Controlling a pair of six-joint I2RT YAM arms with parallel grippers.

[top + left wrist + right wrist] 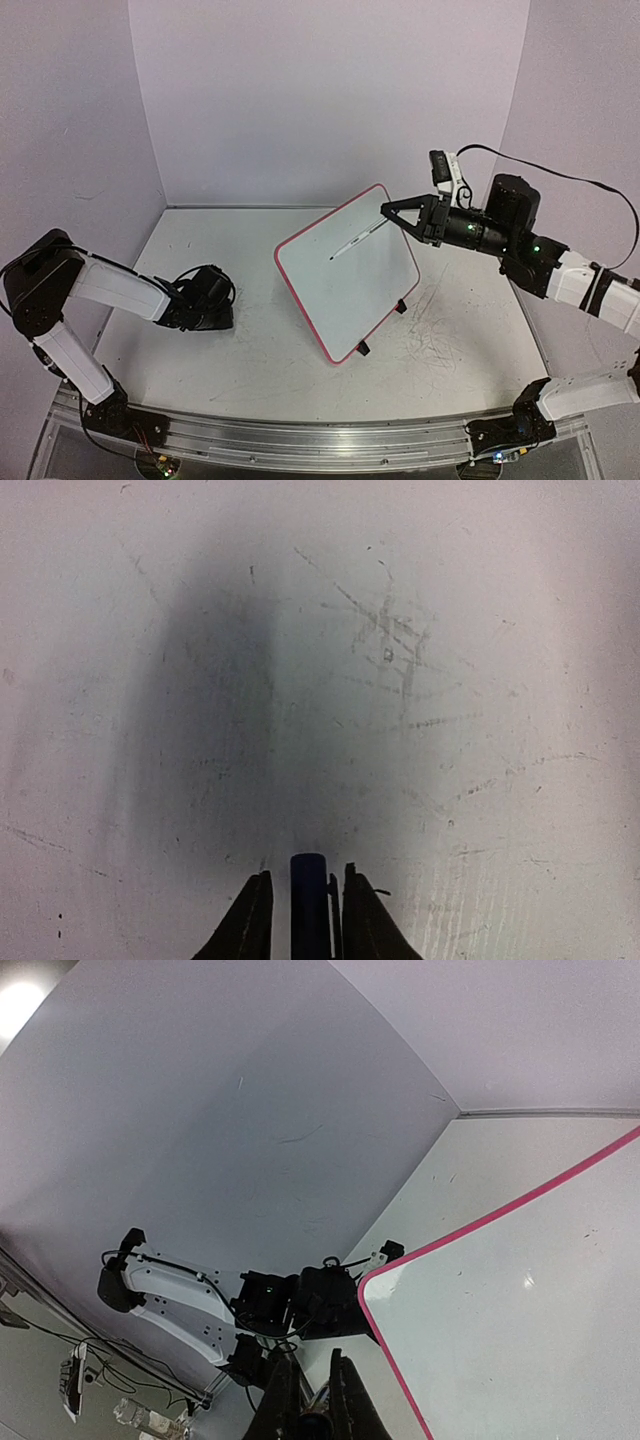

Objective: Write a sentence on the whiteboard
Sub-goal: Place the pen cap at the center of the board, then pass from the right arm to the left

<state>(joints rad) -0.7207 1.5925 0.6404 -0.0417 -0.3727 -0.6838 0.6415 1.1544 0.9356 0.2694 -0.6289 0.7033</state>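
At the near left, left gripper (306, 882): it points down at the scuffed table (450, 680), with its jaws close on either side of a dark blue cylinder (309, 912), probably a cap. We cannot tell whether they pinch it or merely flank it.
Risk there: if there is no firm hold on it, we judge the cylinder could roll away.
Mid-table, whiteboard (365, 290): it is well apart from the left gripper and propped at a tilt on small black feet (363, 348). Its face looks blank, so we see no sentence yet.
Risk there: nothing steadies it, so a firm writing push could slide it or tip it backward.
Above its face, marker (352, 243): thin and pale, with its dark tip in the air over the board's middle.
Farther back, right gripper (384, 210): pressed together on the marker's upper end.
Risk there: held so far from the tip, the marker may swivel between the fingers, and strokes may skip or smear.
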